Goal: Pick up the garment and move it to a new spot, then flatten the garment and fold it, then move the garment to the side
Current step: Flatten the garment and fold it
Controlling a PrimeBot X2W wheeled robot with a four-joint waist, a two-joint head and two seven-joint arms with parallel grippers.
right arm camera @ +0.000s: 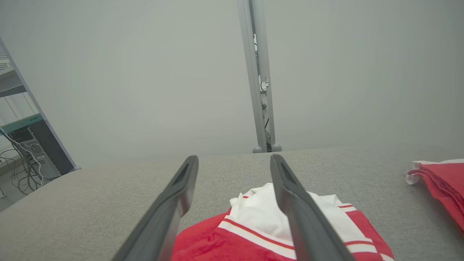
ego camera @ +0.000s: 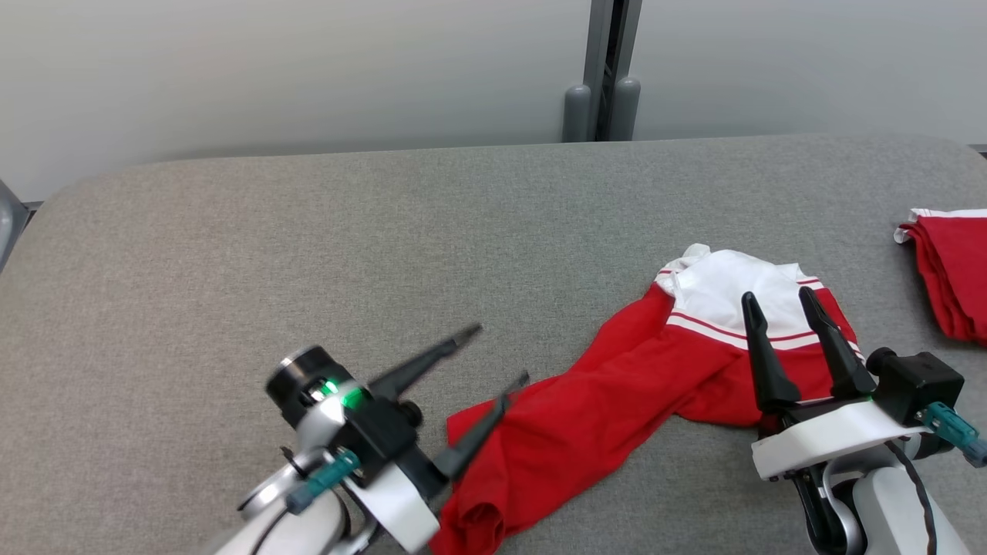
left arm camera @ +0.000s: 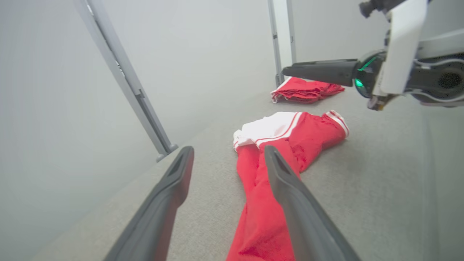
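Observation:
A red garment [ego camera: 617,393] with a white, red-striped upper part lies crumpled on the grey table [ego camera: 308,254], stretched from lower middle to right. My left gripper [ego camera: 501,354] is open just above its lower left end, holding nothing. In the left wrist view the garment [left arm camera: 275,159] runs away under the fingers [left arm camera: 290,195]. My right gripper [ego camera: 783,304] hovers open over the white part, empty. The right wrist view shows the white part [right arm camera: 261,214] below its spread fingers [right arm camera: 293,203].
A second, folded red garment [ego camera: 952,270] lies at the table's right edge, seen too in the left wrist view as a red stack [left arm camera: 304,90] and in the right wrist view [right arm camera: 442,181]. A grey post [ego camera: 601,77] stands behind the table. A shelf with cables [right arm camera: 25,152] stands off left.

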